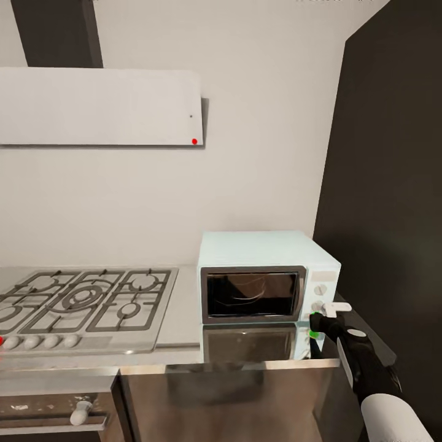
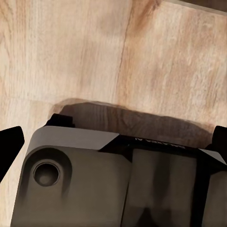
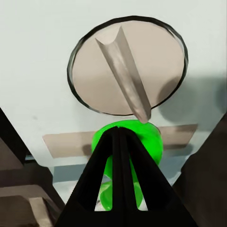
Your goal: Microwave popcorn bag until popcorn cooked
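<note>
pale mint-blue microwave (image 1: 267, 276) at lower centre right of the head view, standing on the glossy grey countertop (image 1: 184, 319) with its dark-framed glass door shut; cavity behind the glass dark, contents impossible to make out. two white knobs down its right-hand panel, the lower knob (image 1: 317, 306) just beside the tip of the right gripper (image 1: 315, 324), reaching in from the lower right corner on a black arm. in the right wrist view, that gripper's (image 3: 120, 137) black fingers pressed together to a point, nothing between them, tip against a small round green light (image 3: 130, 142) directly under the big knob (image 3: 127, 66) with its raised ridge. steel gas hob (image 1: 80, 304) with grates at lower left, white range hood (image 1: 98, 107) at upper left with a red dot at its corner. dark tall cabinet (image 1: 387, 184) along the right edge. left wrist view down on wooden floor (image 2: 94, 52) and grey robot body (image 2: 118, 184); black finger tips at both side edges, set wide apart. no legible lettering anywhere.
</note>
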### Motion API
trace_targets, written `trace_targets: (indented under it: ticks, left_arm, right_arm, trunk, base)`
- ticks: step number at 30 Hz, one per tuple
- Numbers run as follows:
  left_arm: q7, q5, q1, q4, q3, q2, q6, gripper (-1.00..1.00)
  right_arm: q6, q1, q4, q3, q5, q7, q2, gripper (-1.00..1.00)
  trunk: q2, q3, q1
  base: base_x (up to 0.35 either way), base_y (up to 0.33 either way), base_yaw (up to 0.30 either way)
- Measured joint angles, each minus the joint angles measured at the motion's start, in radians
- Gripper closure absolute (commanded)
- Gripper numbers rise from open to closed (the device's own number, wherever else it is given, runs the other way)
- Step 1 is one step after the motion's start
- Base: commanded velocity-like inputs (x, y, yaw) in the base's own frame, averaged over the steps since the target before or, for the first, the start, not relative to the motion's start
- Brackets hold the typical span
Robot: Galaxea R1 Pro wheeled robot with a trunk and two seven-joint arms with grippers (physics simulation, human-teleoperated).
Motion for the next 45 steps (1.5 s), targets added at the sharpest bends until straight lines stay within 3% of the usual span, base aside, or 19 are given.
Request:
trace_targets:
  ticks: [5, 10, 13, 17, 22, 25, 27, 30, 33, 35, 38, 40, 41, 42, 45]
  left_arm:
    - [-0.008, -0.002, 0.001, 0.0, 0.0, -0.001, -0.001, -1.0]
    - [-0.009, -0.002, 0.0, 0.001, 0.0, -0.002, -0.001, -1.0]
    - [-0.009, -0.002, 0.0, 0.001, -0.001, -0.002, -0.001, -1.0]
    - [-0.009, -0.002, 0.0, 0.001, 0.0, -0.002, -0.001, -1.0]
    - [-0.009, -0.002, 0.0, 0.0, 0.0, -0.002, -0.001, -1.0]
    - [-0.009, -0.002, 0.0, 0.0, -0.001, -0.002, -0.001, -1.0]
    - [-0.009, -0.003, 0.0, 0.001, -0.002, -0.003, -0.001, -1.0]
    - [-0.009, -0.002, 0.0, 0.001, -0.002, -0.003, -0.001, -1.0]
    - [-0.009, -0.002, 0.0, 0.0, -0.001, -0.003, -0.001, -1.0]
    - [-0.009, -0.002, 0.0, 0.0, -0.001, -0.003, -0.001, -1.0]
    - [-0.009, -0.002, 0.0, 0.0, -0.001, -0.003, -0.001, -1.0]
    - [-0.009, -0.002, 0.0, 0.001, -0.001, -0.003, -0.001, -1.0]
    - [-0.009, -0.001, 0.0, 0.001, -0.001, -0.003, -0.001, -1.0]
    - [-0.009, -0.001, 0.0, 0.001, -0.001, -0.003, 0.0, -1.0]
    - [-0.009, -0.001, 0.0, 0.002, 0.0, -0.002, 0.0, -1.0]
  right_arm:
    - [0.0, 0.001, 0.0, 0.0, 0.003, -0.001, 0.001, 1.0]
    - [0.001, 0.001, -0.013, 0.001, 0.005, -0.005, 0.001, 1.0]
    - [0.021, 0.0, -0.125, -0.001, 0.004, 0.0, 0.003, 1.0]
    - [0.201, 0.001, -0.299, -0.006, 0.002, 0.006, 0.011, 1.0]
    - [0.246, 0.001, -0.317, -0.002, 0.0, 0.008, 0.019, 1.0]
    - [0.334, 0.004, -0.34, 0.037, -0.001, 0.009, 0.025, 1.0]
    - [0.402, 0.008, -0.408, 0.073, 0.0, 0.008, 0.027, 1.0]
    - [0.454, 0.006, -0.475, 0.084, -0.004, 0.008, 0.027, 1.0]
    - [0.464, 0.005, -0.466, 0.086, -0.005, 0.006, 0.036, 1.0]
    - [0.46, 0.005, -0.393, 0.086, -0.005, 0.002, 0.042, 1.0]
    - [0.419, 0.006, -0.121, 0.087, 0.017, -0.006, 0.04, 1.0]
    - [0.316, 0.006, 0.071, 0.088, 0.068, -0.009, 0.04, 1.0]
    - [0.213, 0.006, 0.202, 0.088, 0.114, -0.022, 0.041, 1.0]
    - [0.161, 0.006, 0.3, 0.089, 0.135, -0.039, 0.04, 1.0]
    - [-0.03, 0.006, 0.6, 0.09, 0.167, -0.14, 0.034, 1.0]
  trunk:
    - [0.001, 0.0, 0.017]
    - [0.001, 0.0, 0.017]
    - [0.001, 0.0, 0.017]
    - [0.001, 0.0, 0.017]
    - [0.001, 0.0, 0.017]
    - [0.001, 0.0, 0.017]
    - [0.001, 0.0, 0.017]
    - [0.001, 0.0, 0.017]
    - [0.001, 0.0, 0.017]
    - [0.001, 0.0, 0.017]
    - [0.001, 0.0, 0.017]
    - [0.001, 0.0, 0.017]
    - [0.001, 0.0, 0.017]
    - [0.001, 0.0, 0.017]
    - [0.001, 0.0, 0.016]
  base:
    - [-0.203, 0.0, 0.0]
    - [-0.341, 0.0, 0.0]
    - [-0.344, 0.0, 0.0]
    - [-0.344, 0.0, 0.0]
    - [-0.344, 0.0, 0.0]
    - [-0.344, 0.0, 0.0]
    - [-0.344, 0.0, 0.0]
    - [-0.344, 0.0, 0.0]
    - [-0.344, 0.0, 0.0]
    - [-0.344, 0.0, 0.0]
    - [-0.344, 0.0, 0.0]
    - [-0.344, 0.0, 0.0]
    - [-0.344, 0.0, 0.0]
    - [-0.316, 0.0, 0.0]
    - [-0.164, 0.0, 0.0]
